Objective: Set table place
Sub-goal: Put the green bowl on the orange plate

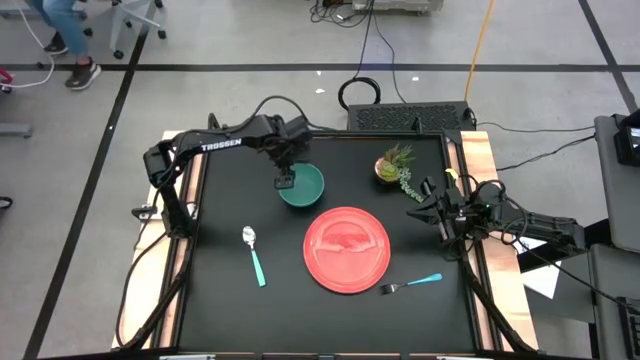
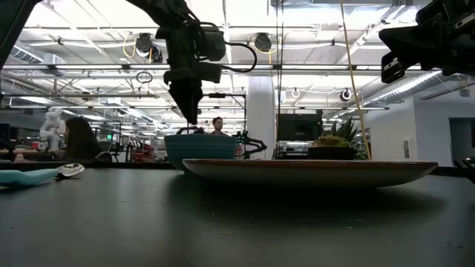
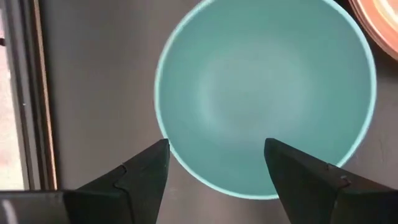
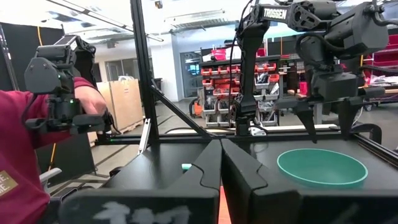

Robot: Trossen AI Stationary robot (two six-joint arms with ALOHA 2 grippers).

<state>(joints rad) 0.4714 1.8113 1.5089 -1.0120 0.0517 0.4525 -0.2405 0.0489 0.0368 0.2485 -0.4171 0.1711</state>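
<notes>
White "TROSSEN" lettering marks the left arm [image 1: 222, 145]. Its left claw [image 1: 285, 183] hangs released over the near rim of the teal bowl [image 1: 303, 186], fingers apart. The bowl sits on the matte-black tabletop [image 1: 220, 290], just beside the red plate [image 1: 346, 249]. The spoon [image 1: 253, 252] lies left of the plate, the fork [image 1: 411, 283] right. The right claw [image 1: 428, 196] is clenched, empty, at the right edge near the plant [image 1: 395, 166]. Beyond: ceiling trusses, shelving with red bins.

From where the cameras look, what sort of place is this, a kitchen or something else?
Probably a robotics lab or workshop, not a kitchen: open ceiling pipes and lights, shelves of red parts bins and cables across the floor surround the table.
</notes>
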